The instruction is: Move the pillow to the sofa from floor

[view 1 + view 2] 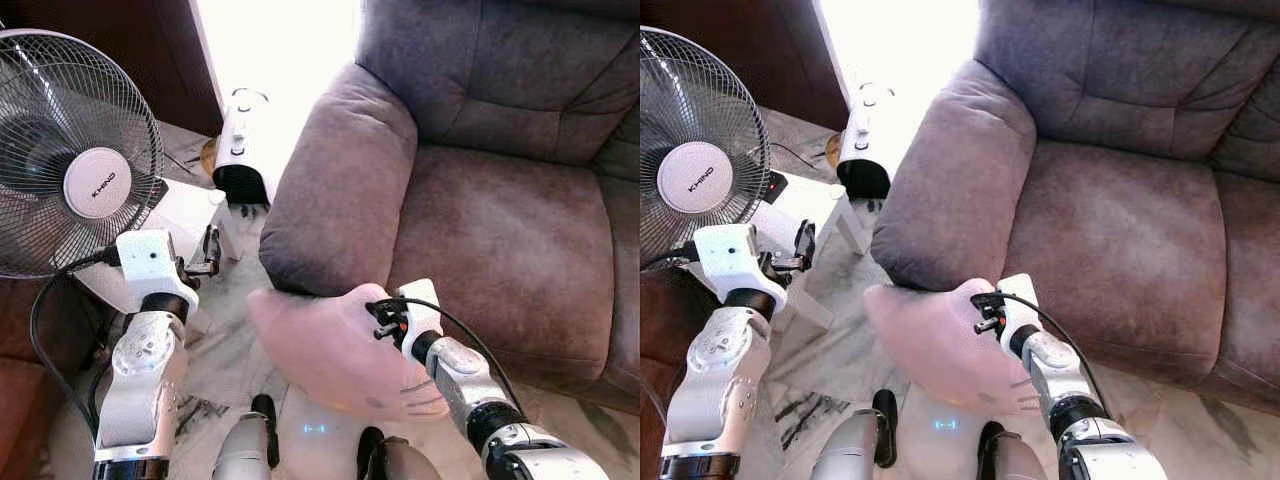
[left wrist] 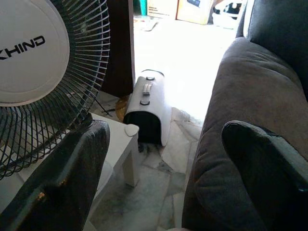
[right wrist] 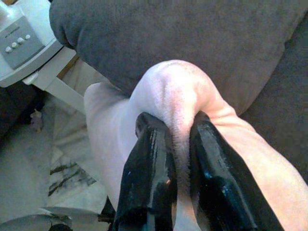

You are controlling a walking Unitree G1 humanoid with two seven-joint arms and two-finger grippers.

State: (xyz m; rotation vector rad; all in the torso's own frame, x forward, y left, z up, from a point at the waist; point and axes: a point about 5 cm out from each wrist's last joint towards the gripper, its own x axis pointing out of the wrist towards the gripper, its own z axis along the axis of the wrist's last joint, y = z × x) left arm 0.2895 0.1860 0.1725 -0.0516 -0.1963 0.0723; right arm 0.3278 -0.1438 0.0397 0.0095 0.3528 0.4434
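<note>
Black wire mesh of a standing fan (image 1: 70,150) fills the robot's left, with a low white counter (image 2: 113,139) beside it and a white appliance (image 1: 240,140) lying on the marble floor (image 1: 225,350) beyond. The left end effector (image 2: 163,168) hovers there released, its two fingers spread wide and grasping nothing. Toward the middle, the pale pink pillow (image 1: 330,350) hangs clear of the floor, pressed up against the front of the brown sofa's armrest (image 1: 335,190). The right end effector (image 3: 180,144) is clenched on a bunched fold at the pillow's upper edge. The pillow looks light, soft and floppy: fabric puckers between the fingers, so the bulk will likely sag and swing. A deep pinch near a corner suits it. To the right, the sofa (image 1: 500,250) seat lies open.
</note>
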